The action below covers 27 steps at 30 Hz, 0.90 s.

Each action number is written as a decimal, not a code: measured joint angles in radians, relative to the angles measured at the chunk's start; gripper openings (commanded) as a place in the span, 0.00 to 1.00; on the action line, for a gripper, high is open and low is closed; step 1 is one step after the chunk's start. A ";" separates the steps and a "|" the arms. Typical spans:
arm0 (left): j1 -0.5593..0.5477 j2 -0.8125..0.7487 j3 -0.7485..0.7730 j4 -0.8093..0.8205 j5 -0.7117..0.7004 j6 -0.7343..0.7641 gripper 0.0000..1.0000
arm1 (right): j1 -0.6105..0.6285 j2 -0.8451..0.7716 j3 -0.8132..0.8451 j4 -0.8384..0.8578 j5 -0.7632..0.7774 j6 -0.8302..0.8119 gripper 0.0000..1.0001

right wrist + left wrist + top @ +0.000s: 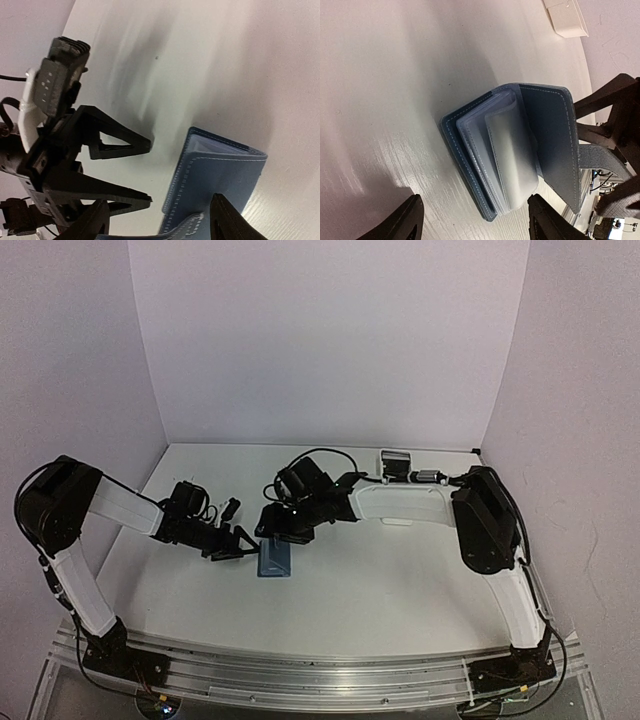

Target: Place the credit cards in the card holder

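The left arm (120, 508) and right arm (405, 505) have white shells on their long links and bulky black joints, standing on black bases (105, 645). Thin black cables (320, 453) loop by the wrists. The left gripper (149, 171) and right gripper (272, 528) are matte black, fingers (100, 187) triangular with open cut-outs.

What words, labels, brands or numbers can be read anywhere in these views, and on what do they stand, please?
No text can be read in any view.
card holder: plain blue cover with pale stitching and clear sleeves, no print visible.
white tray: blank as far as it shows.
left gripper: tiny pale marks on its grey housing, too small to read.
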 measured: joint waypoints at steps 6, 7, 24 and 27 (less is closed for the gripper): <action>0.014 -0.023 0.000 -0.046 0.012 0.037 0.76 | 0.012 -0.015 0.068 0.010 -0.026 -0.071 0.72; 0.017 -0.031 0.000 -0.053 0.012 0.039 0.76 | 0.012 -0.027 0.069 0.010 -0.029 -0.083 0.73; 0.033 -0.292 -0.150 0.001 0.113 0.037 0.78 | -0.076 -0.247 -0.191 0.032 0.123 0.008 0.57; 0.028 -0.303 -0.152 0.033 0.115 0.036 0.81 | -0.076 -0.187 -0.194 0.027 0.110 0.022 0.55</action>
